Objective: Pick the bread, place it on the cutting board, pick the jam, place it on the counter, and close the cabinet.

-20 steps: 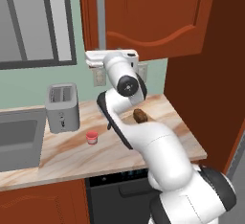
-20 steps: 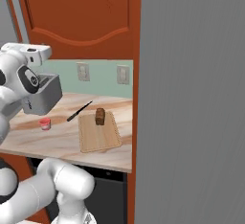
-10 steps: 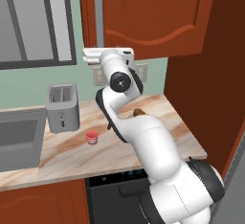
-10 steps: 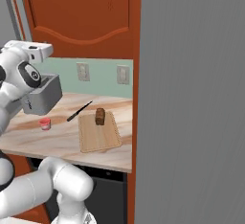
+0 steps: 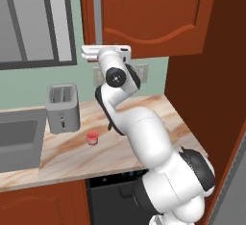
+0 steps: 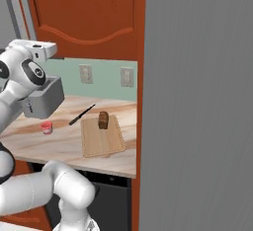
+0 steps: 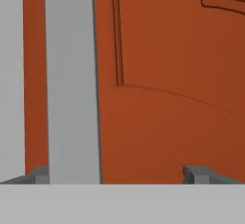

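Claw (image 7: 117, 175) spread wide, nothing between its tips, right up against the cabinet (image 7: 167, 89) door with the grey handle (image 7: 72, 79) running up near the left tip. Down on the table (image 6: 64, 143), the bread (image 6: 103, 120) sits on the board (image 6: 101, 136), a knife (image 6: 81, 115) just beside the board. The jam (image 5: 92, 138) stands on the table in front of the toaster (image 5: 63, 107).

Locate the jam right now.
The jam stands on the counter in the left base view, just in front and right of the toaster; in the right base view it sits left of the cutting board.
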